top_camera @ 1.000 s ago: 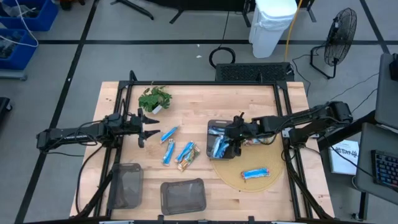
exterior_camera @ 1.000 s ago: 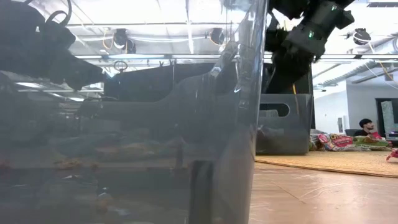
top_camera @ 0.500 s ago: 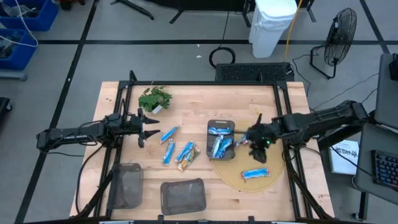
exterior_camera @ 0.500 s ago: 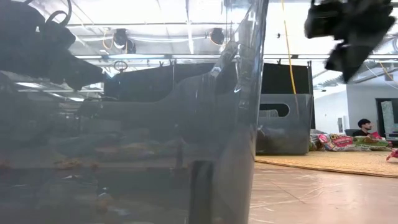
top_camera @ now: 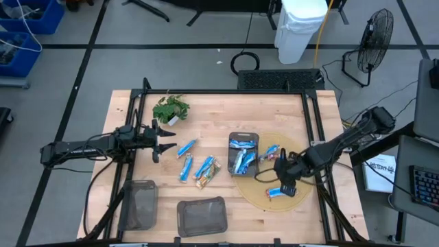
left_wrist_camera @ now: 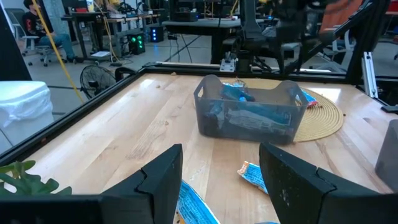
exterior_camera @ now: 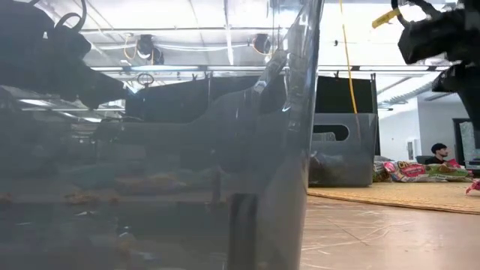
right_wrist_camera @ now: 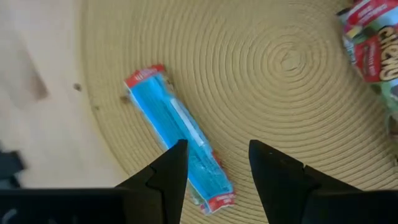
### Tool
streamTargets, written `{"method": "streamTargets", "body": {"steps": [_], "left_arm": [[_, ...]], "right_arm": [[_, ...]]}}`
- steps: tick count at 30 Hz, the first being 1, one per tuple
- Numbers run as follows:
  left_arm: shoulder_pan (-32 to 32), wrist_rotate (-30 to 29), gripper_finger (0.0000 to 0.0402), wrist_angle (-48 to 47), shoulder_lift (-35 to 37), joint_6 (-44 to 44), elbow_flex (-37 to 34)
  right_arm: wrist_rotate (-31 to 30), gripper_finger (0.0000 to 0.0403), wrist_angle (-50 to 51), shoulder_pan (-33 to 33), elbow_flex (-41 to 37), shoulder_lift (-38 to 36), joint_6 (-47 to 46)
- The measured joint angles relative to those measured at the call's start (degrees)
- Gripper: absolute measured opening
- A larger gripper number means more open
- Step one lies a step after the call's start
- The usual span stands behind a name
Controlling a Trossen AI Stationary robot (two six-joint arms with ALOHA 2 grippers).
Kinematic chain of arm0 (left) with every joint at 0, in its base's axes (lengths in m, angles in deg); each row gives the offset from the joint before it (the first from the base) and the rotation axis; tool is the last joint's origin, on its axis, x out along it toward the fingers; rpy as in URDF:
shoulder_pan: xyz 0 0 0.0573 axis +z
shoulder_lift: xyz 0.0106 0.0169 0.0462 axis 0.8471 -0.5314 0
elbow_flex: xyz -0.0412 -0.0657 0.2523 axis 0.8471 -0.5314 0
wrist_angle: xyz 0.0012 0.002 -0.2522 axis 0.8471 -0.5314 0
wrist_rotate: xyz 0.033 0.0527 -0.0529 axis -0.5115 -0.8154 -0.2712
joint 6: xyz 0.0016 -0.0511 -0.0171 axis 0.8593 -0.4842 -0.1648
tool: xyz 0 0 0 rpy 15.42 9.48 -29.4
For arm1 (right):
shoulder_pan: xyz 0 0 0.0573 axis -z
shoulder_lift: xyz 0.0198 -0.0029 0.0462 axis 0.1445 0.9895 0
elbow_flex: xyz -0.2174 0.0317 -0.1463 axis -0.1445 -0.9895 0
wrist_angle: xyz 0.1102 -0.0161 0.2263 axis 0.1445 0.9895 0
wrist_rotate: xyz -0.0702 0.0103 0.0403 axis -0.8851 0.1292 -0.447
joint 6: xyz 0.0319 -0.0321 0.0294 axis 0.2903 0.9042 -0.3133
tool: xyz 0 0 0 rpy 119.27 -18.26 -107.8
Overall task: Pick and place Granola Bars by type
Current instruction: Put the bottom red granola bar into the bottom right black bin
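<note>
while the right gripper (top_camera: 287, 184) hovers spread over the round woven mat (top_camera: 302, 200) at four o'clock on the wooden surface (top_camera: 212, 120), one glossy blue bar (right_wrist_camera: 179, 131) lies on it below the fingers. several more blue bars fill the dark bin (top_camera: 243, 154) at the mat's ten o'clock edge; their count is unclear. four loose bars (top_camera: 194, 165) lie mid-surface. two translucent plastic bins sit at six and eight o'clock. the left gripper (top_camera: 168, 136) waits spread at nine o'clock.
</note>
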Motion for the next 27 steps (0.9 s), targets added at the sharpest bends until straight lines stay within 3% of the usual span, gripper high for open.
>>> {"method": "streamTargets", "body": {"steps": [15,20,27], "left_arm": [[0.00,0.00,0.0216,0.00,-0.01,-0.01,0.00],[-0.02,0.00,0.0216,0.00,0.00,0.00,-0.01],[-0.02,0.00,0.0216,0.00,0.00,0.00,-0.01]], "right_arm": [[-4.16,0.0160,-0.29,-5.33,-0.04,12.75,0.25],[0.59,0.0160,-1.66,-5.35,-0.04,12.52,-0.15],[0.59,0.0164,-6.43,-5.33,-0.04,9.02,-0.30]]}}
